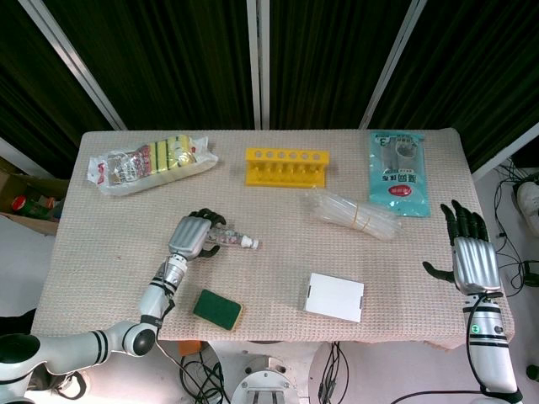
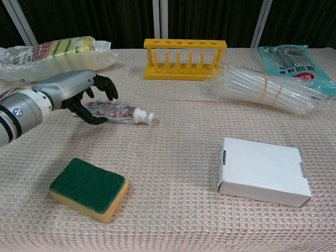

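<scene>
I have the left hand point(image 2: 79, 92) down on the desk point(image 1: 278, 278) with its fingers point(image 2: 107, 86) curled over the back end of a small tube point(image 2: 118, 112). The tube lies flat on the cloth, its white capless neck pointing away from the hand toward the white box point(image 2: 262, 170). From the chest view the thumb sits under the printed body and the dark fingertips arch over it, so I read the hand as around the tube but not yet closed on it; the tube is resting on the desk, not lifted.

Taking the tube as my landmark: the green-topped yellow sponge point(image 2: 89, 188) lies near it on the side toward me, close to the desk's front edge. The yellow test tube rack point(image 2: 185, 58) stands well beyond the tube, toward the back. The bag of sponges point(image 1: 152, 162) lies beyond the tube too, off toward the back left corner. A banded bundle of clear plastic tubes point(image 2: 262, 89) lies well apart from the tube, past the rack's right end, with a teal packet point(image 1: 398, 172) just behind it.

My right hand point(image 1: 474, 261) hovers far from the tube, off the right edge of the desk, fingers spread straight and holding nothing.
</scene>
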